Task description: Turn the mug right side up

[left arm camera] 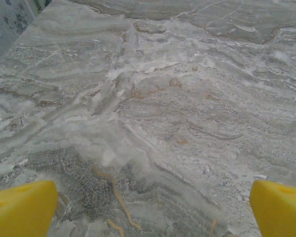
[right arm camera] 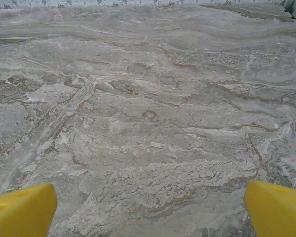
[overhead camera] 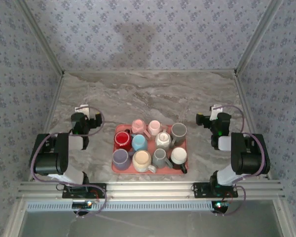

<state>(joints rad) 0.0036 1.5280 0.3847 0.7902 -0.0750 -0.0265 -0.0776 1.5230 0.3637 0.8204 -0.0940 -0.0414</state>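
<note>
Several mugs stand packed on a red tray (overhead camera: 115, 169) at the near middle of the table. The red mug (overhead camera: 122, 139), grey mug (overhead camera: 178, 132) and cream mug (overhead camera: 141, 160) show open mouths. The blue mug (overhead camera: 139, 142) shows a closed flat top and looks bottom up; the lavender mug (overhead camera: 120, 158) I cannot judge. My left gripper (overhead camera: 87, 112) hovers left of the tray, open (left arm camera: 150, 211), yellow fingertips (left arm camera: 22, 207) wide apart over bare marble. My right gripper (overhead camera: 210, 114) is to the right of the tray, also open (right arm camera: 150, 211), with nothing between its fingertips (right arm camera: 276, 207).
The marble tabletop (overhead camera: 148, 94) stretches behind the tray to patterned walls at the back and sides. A metal rail (overhead camera: 148, 190) runs along the near edge where both arm bases are bolted.
</note>
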